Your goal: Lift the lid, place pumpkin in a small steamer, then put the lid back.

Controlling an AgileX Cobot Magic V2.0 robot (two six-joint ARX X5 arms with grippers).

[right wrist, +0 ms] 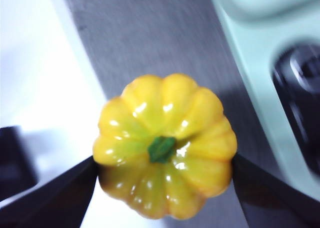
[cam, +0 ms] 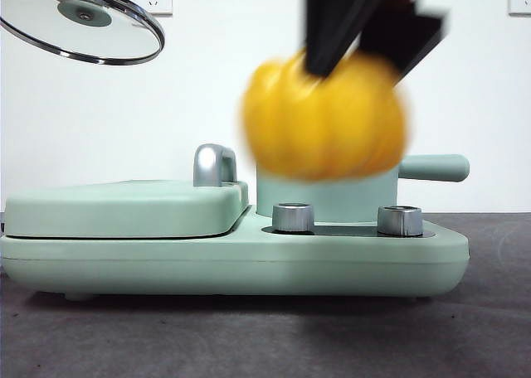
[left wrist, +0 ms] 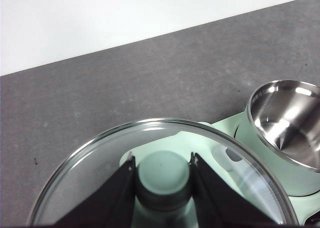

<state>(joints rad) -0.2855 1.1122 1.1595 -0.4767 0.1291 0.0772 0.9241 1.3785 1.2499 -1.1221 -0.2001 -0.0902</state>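
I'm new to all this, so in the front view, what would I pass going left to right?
Lid held high → flat griddle cover → steel post → pumpkin in a gripper → steamer handle.

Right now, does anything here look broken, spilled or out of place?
Nothing stands out. The lid is held up, tilted, by the left gripper on its knob; the right gripper carries the pumpkin, blurred from motion, near the open small steamer.
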